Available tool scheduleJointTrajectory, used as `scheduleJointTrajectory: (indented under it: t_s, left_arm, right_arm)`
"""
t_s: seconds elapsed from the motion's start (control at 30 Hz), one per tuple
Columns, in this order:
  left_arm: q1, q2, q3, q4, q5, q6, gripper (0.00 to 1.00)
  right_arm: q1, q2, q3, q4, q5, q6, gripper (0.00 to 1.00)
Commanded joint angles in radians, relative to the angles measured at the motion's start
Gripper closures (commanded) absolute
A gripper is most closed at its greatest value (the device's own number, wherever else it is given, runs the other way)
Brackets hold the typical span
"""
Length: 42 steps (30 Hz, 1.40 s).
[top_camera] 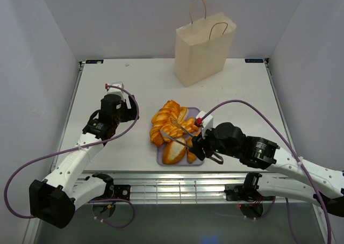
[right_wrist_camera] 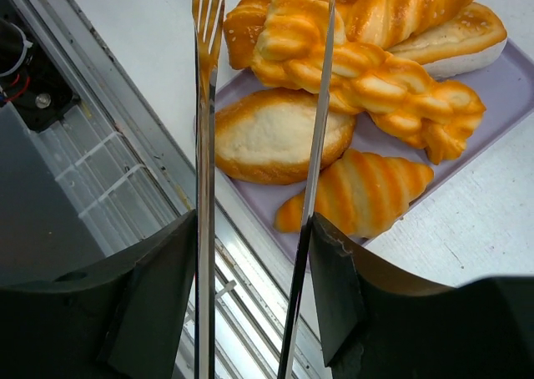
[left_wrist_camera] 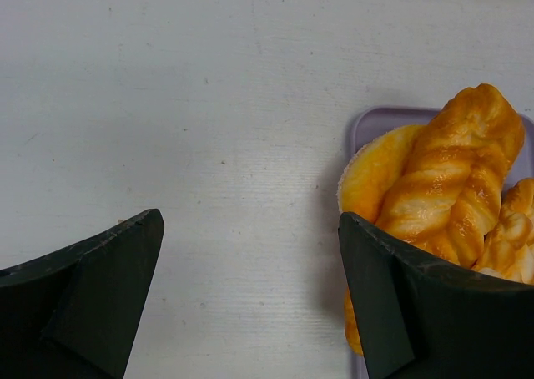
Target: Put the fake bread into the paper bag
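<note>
Several glossy golden toy breads are piled on a lilac tray at the table's front centre. The cream paper bag stands upright at the back. My right gripper is part closed on metal tongs, whose open arms hang over the pile. In the right wrist view I see a braided loaf, an oval roll and a croissant; the tongs grip none of them. My left gripper is open and empty, just left of the tray and a braided loaf.
The metal rail along the table's front edge runs just below the tray and shows in the right wrist view. White walls close in the table on three sides. Purple cables loop off both arms.
</note>
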Motion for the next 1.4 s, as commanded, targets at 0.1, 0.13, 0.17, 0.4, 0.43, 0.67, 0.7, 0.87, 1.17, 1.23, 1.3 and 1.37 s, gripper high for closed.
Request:
scheduleJointTrajectory:
  t_s: [0.1, 0.13, 0.17, 0.4, 0.43, 0.67, 0.7, 0.87, 1.17, 1.23, 1.3, 1.37]
  left_arm:
    - [-0.006, -0.017, 0.026, 0.000, -0.020, 0.004, 0.04]
    - [-0.006, -0.019, 0.026, 0.001, -0.023, 0.004, 0.04]
    - [-0.006, -0.022, 0.026, 0.000, -0.024, 0.004, 0.04]
    - [-0.006, -0.028, 0.026, -0.002, -0.032, 0.004, 0.04]
    - [-0.006, -0.028, 0.026, -0.002, -0.032, 0.004, 0.04]
    - [-0.006, -0.028, 0.026, -0.002, -0.026, 0.004, 0.04]
    - [-0.006, -0.028, 0.026, -0.002, -0.026, 0.004, 0.04]
    - [-0.006, -0.028, 0.026, 0.000, -0.020, 0.004, 0.04]
    - [-0.006, -0.030, 0.029, -0.002, -0.009, 0.005, 0.04]
    - [-0.006, -0.028, 0.029, -0.003, -0.006, 0.005, 0.04]
    - [-0.006, -0.030, 0.028, -0.002, -0.001, 0.005, 0.04]
    - [-0.006, -0.028, 0.029, -0.002, 0.000, 0.005, 0.04]
  right_arm:
    - [0.214, 0.061, 0.076, -0.030, 0.344, 0.023, 0.40]
    - [0.234, 0.084, 0.084, -0.039, 0.403, 0.028, 0.40]
    - [0.266, 0.092, 0.087, -0.045, 0.425, 0.037, 0.40]
    - [0.322, 0.144, 0.075, -0.044, 0.508, 0.045, 0.40]
    - [0.325, 0.152, 0.070, -0.033, 0.510, 0.045, 0.40]
    - [0.376, 0.209, 0.067, 0.007, 0.524, 0.039, 0.40]
    - [0.379, 0.219, 0.067, 0.011, 0.525, 0.039, 0.40]
    - [0.396, 0.253, 0.067, 0.013, 0.557, 0.048, 0.40]
    - [0.408, 0.313, 0.061, 0.031, 0.608, 0.071, 0.40]
    - [0.409, 0.328, 0.063, 0.033, 0.614, 0.071, 0.39]
    - [0.411, 0.340, 0.064, 0.037, 0.614, 0.069, 0.39]
    - [0.412, 0.348, 0.063, 0.040, 0.614, 0.069, 0.39]
